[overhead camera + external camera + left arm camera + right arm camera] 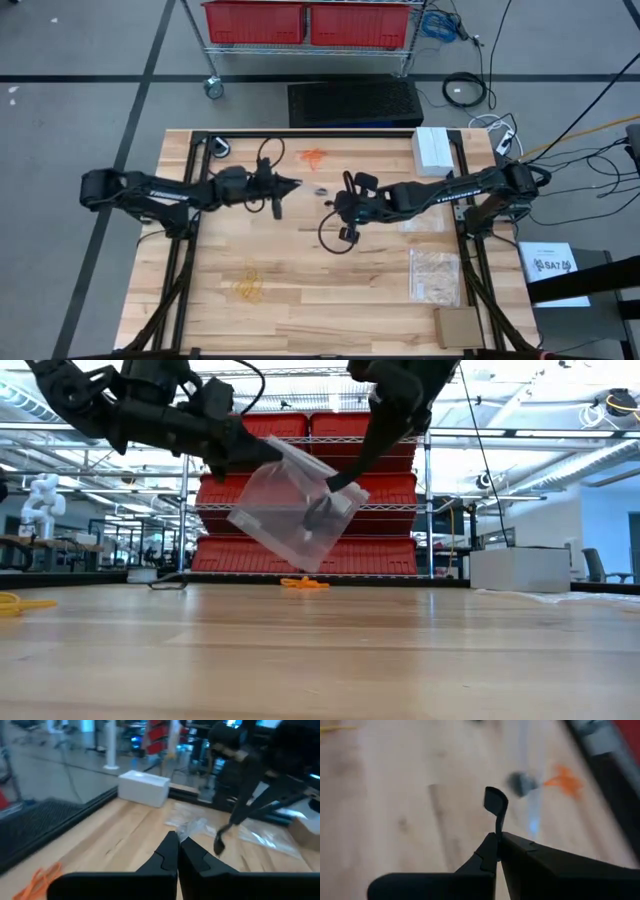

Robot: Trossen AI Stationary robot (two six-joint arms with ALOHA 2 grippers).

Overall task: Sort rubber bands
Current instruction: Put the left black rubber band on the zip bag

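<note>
A clear plastic bag [285,510] hangs tilted in the air between my two grippers, with a dark clump of black rubber bands [320,516] inside it. My left gripper [262,452] is shut at the bag's upper left edge and my right gripper [338,484] is shut on a black band. From above, the bag [319,190] shows between the left gripper [296,184] and the right gripper [333,205]. Orange bands [313,157] lie on the table toward its far edge. Pale yellow bands [248,285] lie toward its near left. My left gripper [178,840] pinches the bag's upper edge [191,827] between its two shut fingers, coming level from the table's left. The bag is lifted clear and hangs tilted below the fingers. My right gripper [497,837] pinches a black band, slanting down from the table's right. The band at the contact shows in its wrist view.
A white box [432,150] sits at the far right of the table. More clear bags [435,272] lie near the right edge, with a cardboard box [460,326] at the near right corner. Red bins [330,490] stand on a shelf behind the table.
</note>
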